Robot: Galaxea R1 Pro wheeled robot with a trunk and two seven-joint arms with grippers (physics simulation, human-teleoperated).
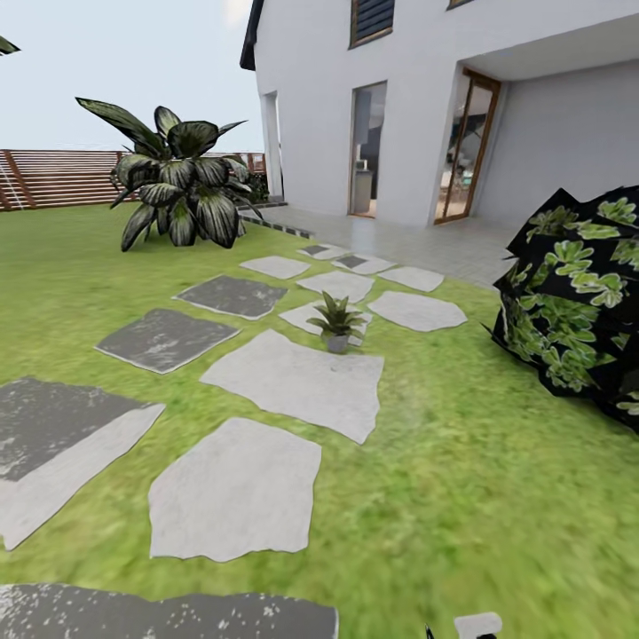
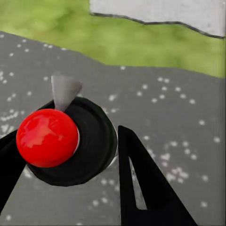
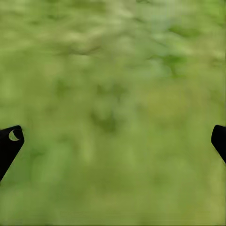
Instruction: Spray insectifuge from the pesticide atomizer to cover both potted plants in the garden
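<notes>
Left gripper (image 2: 70, 155): black fingers (image 2: 141, 188) are closing round the pesticide atomizer (image 2: 70, 141), one on each side of its black round body, holding it. The atomizer's glossy red ball top is facing the left wrist camera, and a grey pointed nozzle is sticking out beside it. Under it a dark speckled stepping stone (image 2: 165, 117) is lying, with lawn and a pale stone beyond.

Right gripper (image 3: 113, 136): fingertips (image 3: 9, 141) are standing wide apart at the two edges of the right wrist view, nothing between them, hanging over blurred green grass (image 3: 113, 94).

Head view, near to far. Pale and dark grey stepping stones (image 1: 235, 488) are running across the lawn (image 1: 461, 497) of the garden. One potted plant (image 1: 336, 321), a small green rosette in a small grey pot, is sitting mid-path at the far edge of a large pale stone (image 1: 297, 382). To the right a dark bush with green variegated leaves (image 1: 577, 302) is standing. Farther left a big dark broad-leaved shrub (image 1: 177, 177) is growing, with a brown slatted fence (image 1: 58, 177) behind it. The white house (image 1: 426, 106) with open doorways is closing off the background.
</notes>
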